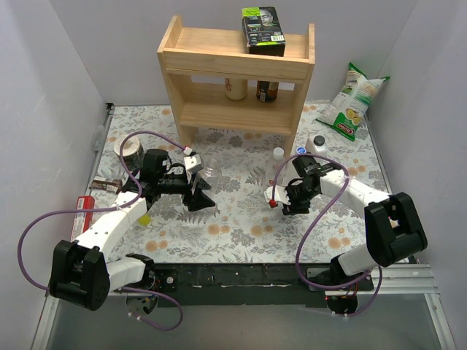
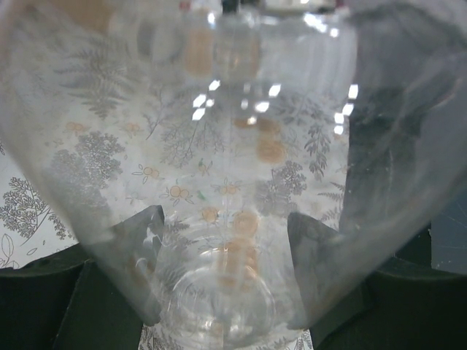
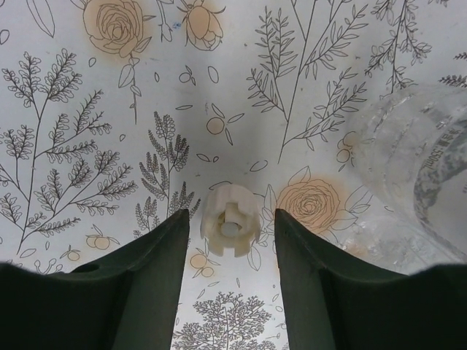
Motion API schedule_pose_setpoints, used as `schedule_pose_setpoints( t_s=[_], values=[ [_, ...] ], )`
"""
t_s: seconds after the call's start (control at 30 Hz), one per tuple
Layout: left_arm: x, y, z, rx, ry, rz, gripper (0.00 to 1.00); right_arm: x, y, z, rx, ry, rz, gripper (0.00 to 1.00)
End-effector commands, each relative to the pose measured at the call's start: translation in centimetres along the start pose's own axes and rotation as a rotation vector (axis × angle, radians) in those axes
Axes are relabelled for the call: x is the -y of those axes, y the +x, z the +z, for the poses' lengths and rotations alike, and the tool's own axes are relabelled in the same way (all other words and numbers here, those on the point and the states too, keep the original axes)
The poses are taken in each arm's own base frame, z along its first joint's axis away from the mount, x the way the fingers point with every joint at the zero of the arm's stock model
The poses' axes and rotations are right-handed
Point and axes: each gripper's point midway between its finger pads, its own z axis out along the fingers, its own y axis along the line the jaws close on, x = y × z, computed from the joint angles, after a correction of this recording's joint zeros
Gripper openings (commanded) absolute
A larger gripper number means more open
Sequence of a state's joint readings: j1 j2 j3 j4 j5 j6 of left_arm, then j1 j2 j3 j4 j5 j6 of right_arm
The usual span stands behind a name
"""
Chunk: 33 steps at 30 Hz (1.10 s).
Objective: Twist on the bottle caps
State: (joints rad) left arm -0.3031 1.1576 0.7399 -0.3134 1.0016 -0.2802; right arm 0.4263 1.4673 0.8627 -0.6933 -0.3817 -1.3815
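Note:
A clear bottle (image 2: pixel 233 146) fills the left wrist view, and my left gripper (image 2: pixel 225 219) is shut on it, with a finger on each side. In the top view the left gripper (image 1: pixel 198 197) is left of centre on the floral cloth. My right gripper (image 3: pixel 231 240) is open and low over the cloth, with a white cap (image 3: pixel 230 219) lying between its fingertips and touching neither. A second clear bottle (image 3: pixel 419 175) lies just to its right. In the top view the right gripper (image 1: pixel 290 200) is right of centre. Another clear bottle (image 1: pixel 278 154) and a blue cap (image 1: pixel 301 150) stand behind it.
A wooden shelf (image 1: pixel 237 73) stands at the back with jars (image 1: pixel 252 90) in it and a black box (image 1: pixel 263 29) on top. There is a chip bag (image 1: pixel 350 102) at back right, a tape roll (image 1: pixel 130 149) at left and a red box (image 1: pixel 84 208) at the left edge.

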Motion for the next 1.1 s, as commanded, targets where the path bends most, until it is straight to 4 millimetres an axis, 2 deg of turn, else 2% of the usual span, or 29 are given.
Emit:
schedule_pose_setpoints(
  t_s=[0.0, 0.17, 0.23, 0.27, 0.3, 0.37, 0.43, 0.5, 0.53, 0.57, 0.6, 0.63, 0.67, 0.7, 0.73, 0.77, 0.8, 0.83, 0.87, 0.9, 0.93, 0.97, 1.0, 1.07],
  values=[
    [-0.1, -1.2, 0.0, 0.020, 0.001, 0.031, 0.00, -0.3, 0.8, 0.7, -0.019, -0.009, -0.030, 0.54],
    [-0.1, -1.2, 0.1, 0.023, 0.005, 0.031, 0.00, -0.8, 1.2, 1.1, -0.027, -0.029, -0.034, 0.46],
    [-0.2, -1.1, 0.1, 0.026, 0.002, 0.031, 0.00, -1.1, 1.5, 1.2, -0.034, -0.035, -0.032, 0.38],
    [-0.2, -1.0, 0.1, 0.027, 0.002, 0.030, 0.00, -1.1, 1.5, 1.2, -0.037, -0.036, -0.030, 0.31],
    [-0.2, -0.8, 0.2, 0.030, 0.000, 0.036, 0.00, -1.7, 1.5, 1.0, -0.040, -0.055, -0.018, 0.28],
    [-0.1, -0.7, 0.3, 0.038, 0.000, 0.053, 0.00, -1.0, 0.3, -0.3, -0.012, -0.032, -0.023, 0.24],
    [0.3, 0.1, 0.8, 0.052, 0.006, 0.088, 0.00, -1.5, -2.0, -2.1, 0.058, -0.053, -0.015, 0.23],
    [0.3, -0.4, 1.1, 0.100, -0.004, 0.136, 0.00, -1.8, -5.2, -4.0, 0.149, -0.052, -0.037, 0.22],
    [0.8, 0.7, 1.5, 0.105, 0.000, 0.138, 0.00, -2.7, -6.4, -5.0, 0.172, -0.085, -0.011, 0.22],
    [1.0, 0.8, 1.7, 0.123, -0.006, 0.162, 0.00, -1.6, -8.4, -6.8, 0.211, -0.043, -0.040, 0.22],
    [0.7, 0.0, 1.9, 0.162, -0.034, 0.230, 0.00, -1.8, -10.7, -7.6, 0.263, -0.053, -0.059, 0.22],
    [1.5, 1.4, 2.6, 0.154, -0.017, 0.236, 0.00, -2.4, -11.8, -8.3, 0.280, -0.076, -0.023, 0.22],
    [1.5, 1.6, 3.0, 0.161, -0.020, 0.253, 0.00, -1.5, -13.7, -9.9, 0.307, -0.048, -0.046, 0.22],
    [1.4, 1.1, 3.2, 0.188, -0.028, 0.295, 0.00, -1.9, -15.5, -10.4, 0.337, -0.071, -0.065, 0.22],
    [1.7, 2.0, 3.8, 0.179, -0.020, 0.291, 0.00, -2.0, -16.6, -10.9, 0.352, -0.084, -0.039, 0.22],
    [1.7, 2.4, 4.3, 0.178, -0.016, 0.282, 0.00, -1.1, -18.4, -12.2, 0.379, -0.076, -0.050, 0.22],
    [1.6, 1.8, 4.5, 0.214, -0.023, 0.315, 0.00, -1.1, -19.6, -12.6, 0.392, -0.087, -0.058, 0.22],
    [2.0, 1.9, 4.9, 0.225, -0.013, 0.323, 0.00, -0.7, -20.6, -13.1, 0.402, -0.086, -0.057, 0.22],
    [2.3, 2.6, 5.2, 0.224, -0.002, 0.332, 0.00, -0.4, -21.0, -12.8, 0.395, -0.118, -0.025, 0.22],
    [2.4, 2.6, 5.6, 0.240, 0.005, 0.357, 0.00, 0.4, -22.8, -14.1, 0.411, -0.088, -0.065, 0.22],
    [2.9, 2.6, 5.9, 0.250, 0.019, 0.374, 0.00, 0.6, -23.4, -14.3, 0.408, -0.094, -0.067, 0.22],
    [3.2, 3.2, 6.0, 0.249, 0.027, 0.375, 0.00, 1.2, -23.8, -13.7, 0.400, -0.121, -0.061, 0.22],
    [3.4, 3.2, 6.2, 0.253, 0.039, 0.386, 0.00, 1.2, -24.9, -14.8, 0.402, -0.115, -0.086, 0.22],
    [4.2, 4.0, 6.6, 0.240, 0.083, 0.381, 0.00, 1.9, -25.5, -14.3, 0.382, -0.117, -0.083, 0.22]
  ],
)
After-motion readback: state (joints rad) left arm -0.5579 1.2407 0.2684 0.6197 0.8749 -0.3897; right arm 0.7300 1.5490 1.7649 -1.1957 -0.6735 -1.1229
